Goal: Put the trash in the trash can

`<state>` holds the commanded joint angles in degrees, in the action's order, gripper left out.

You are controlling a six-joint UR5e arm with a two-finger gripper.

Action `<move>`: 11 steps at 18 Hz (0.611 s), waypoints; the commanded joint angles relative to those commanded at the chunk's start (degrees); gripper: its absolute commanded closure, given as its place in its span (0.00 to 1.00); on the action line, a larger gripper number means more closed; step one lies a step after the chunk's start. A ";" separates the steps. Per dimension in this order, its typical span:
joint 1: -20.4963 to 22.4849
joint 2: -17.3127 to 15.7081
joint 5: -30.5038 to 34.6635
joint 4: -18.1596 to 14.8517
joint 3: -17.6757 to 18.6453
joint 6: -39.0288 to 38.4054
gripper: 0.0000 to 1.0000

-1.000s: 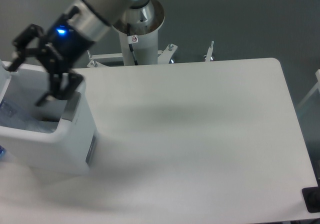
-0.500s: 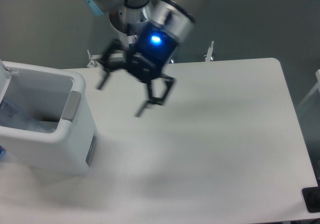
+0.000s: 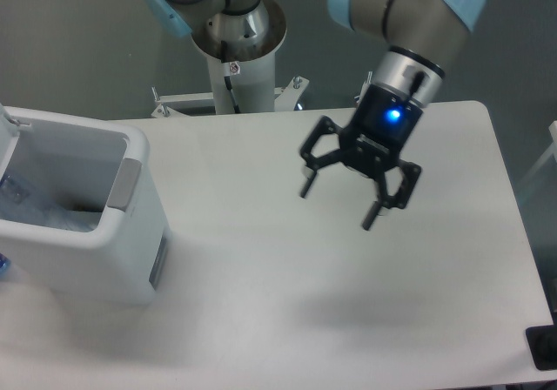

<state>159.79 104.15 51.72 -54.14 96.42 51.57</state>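
Trash can (image 3: 130,233) cut off left

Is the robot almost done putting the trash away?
Looks nearly done. Clear plastic trash already lies inside the trash can. The tool hangs open and empty over the table. No trash shows on the table, so nothing seems left to pick up.

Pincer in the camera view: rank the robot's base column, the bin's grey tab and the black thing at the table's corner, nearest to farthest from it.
From the open pincer, over the table's right half:
1. Base column, behind the table, up-left.
2 and 3. Grey tab, on the bin's rim at far left, and the black thing, at the lower-right corner: too close to call.
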 joint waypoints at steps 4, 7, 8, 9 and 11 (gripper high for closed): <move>-0.18 1.06 15.66 0.00 0.70 7.20 0.00; -0.09 1.85 19.64 0.09 1.05 11.87 0.00; -0.09 2.02 21.56 0.00 1.14 12.32 0.00; -0.18 2.03 24.02 0.09 0.97 12.41 0.00; -0.44 2.11 27.89 0.00 0.70 12.67 0.00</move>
<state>159.35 106.26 79.61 -54.14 97.12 64.25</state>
